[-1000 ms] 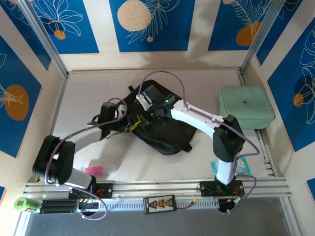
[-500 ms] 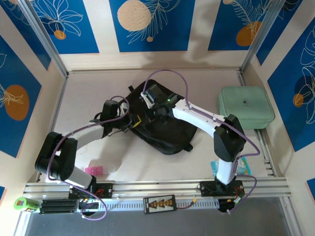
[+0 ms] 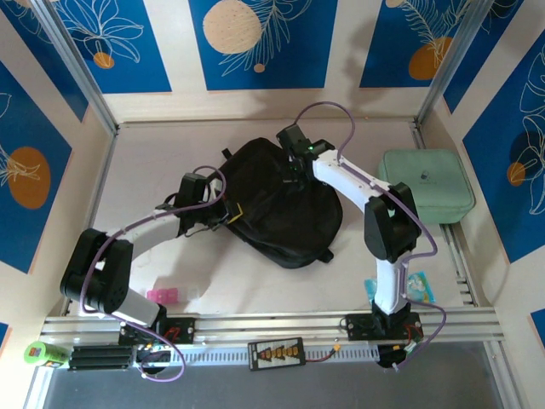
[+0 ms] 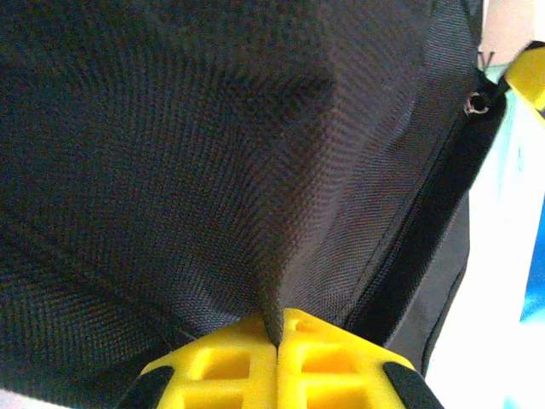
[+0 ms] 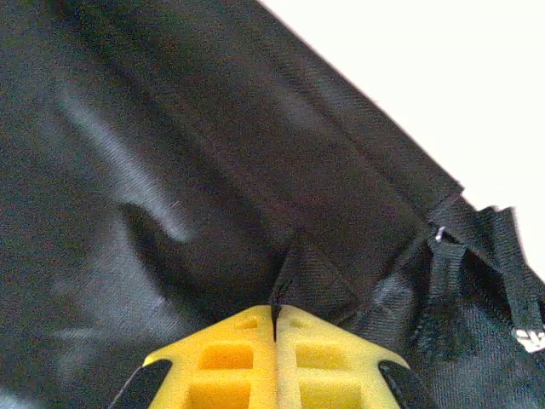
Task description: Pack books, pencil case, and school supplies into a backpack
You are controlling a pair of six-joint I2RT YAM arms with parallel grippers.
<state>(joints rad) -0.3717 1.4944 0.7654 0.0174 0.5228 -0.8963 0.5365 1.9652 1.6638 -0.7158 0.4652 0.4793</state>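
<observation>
The black backpack (image 3: 285,217) lies in the middle of the table. My left gripper (image 3: 230,216) is at its left side, shut on a pinched fold of the black fabric (image 4: 274,319); a zip line (image 4: 417,230) runs to the right of the fold. My right gripper (image 3: 295,173) is at the pack's far top edge, shut on another fold of the fabric (image 5: 285,273), beside a strap (image 5: 502,256). The books are hidden. A mint-green rounded case (image 3: 425,186) lies to the right of the pack.
Small pink blocks (image 3: 162,296) lie near the left arm's base. A teal packet (image 3: 417,285) sits by the right arm's base. A green object (image 3: 41,351) rests on the front rail. Walls close the table at the back and both sides.
My right gripper has moved back and to the right. My left gripper has shut on the fabric.
</observation>
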